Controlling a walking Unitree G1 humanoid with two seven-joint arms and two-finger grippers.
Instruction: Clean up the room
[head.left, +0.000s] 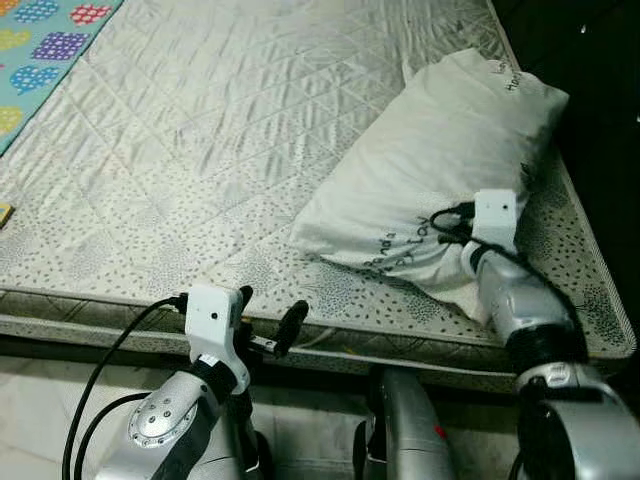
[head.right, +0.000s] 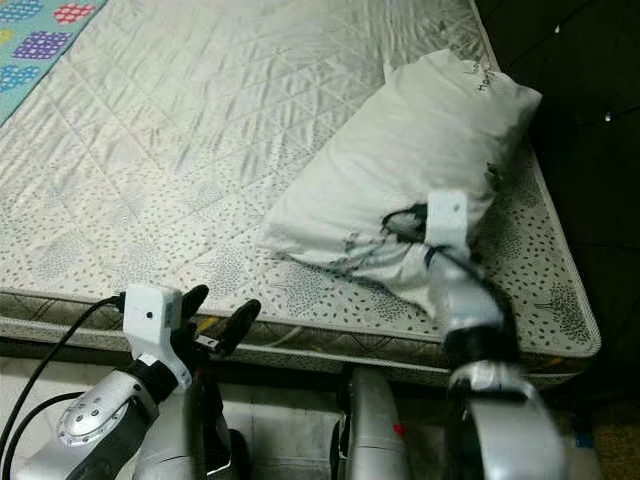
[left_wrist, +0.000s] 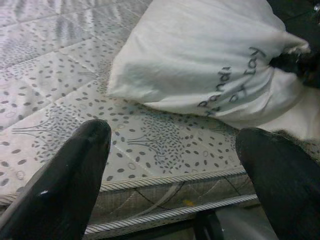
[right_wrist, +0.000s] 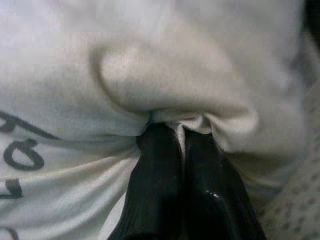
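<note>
A white pillow (head.left: 440, 150) with dark lettering lies on the right side of the quilted mattress (head.left: 200, 150), near its front right corner. My right gripper (head.left: 452, 226) is shut on a pinched fold of the pillow's fabric at its near end; in the right wrist view the two black fingers (right_wrist: 160, 165) press together on the cloth. My left gripper (head.left: 270, 308) hovers open in front of the mattress's front edge, left of the pillow, with nothing between its fingers. In the left wrist view the pillow (left_wrist: 200, 60) lies ahead of the spread fingers (left_wrist: 75, 170).
A colourful play mat (head.left: 40, 50) lies at the far left corner. A small yellow object (head.left: 5, 213) sits at the mattress's left edge. Dark floor (head.left: 600, 100) runs along the right side. The left half of the mattress is bare.
</note>
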